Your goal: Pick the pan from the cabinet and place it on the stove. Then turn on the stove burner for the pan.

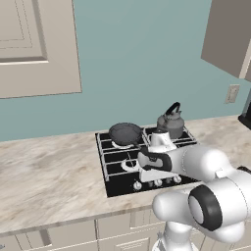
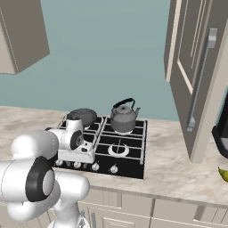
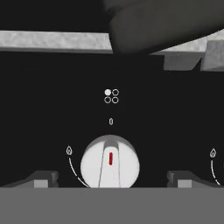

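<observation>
The dark round pan sits on the back left burner of the black stove. My gripper points down at the row of knobs on the stove's front edge. In the hand view it is open, with one dark fingertip on each side of a white knob that has a red mark. Nothing is held. The cabinet stands at the upper right with its door swung open and a silver bar handle.
A grey kettle occupies the back right burner. Pale grates run above the knob. More knobs line the stove's front. Marble counter spreads left of the stove. A dark appliance stands far right.
</observation>
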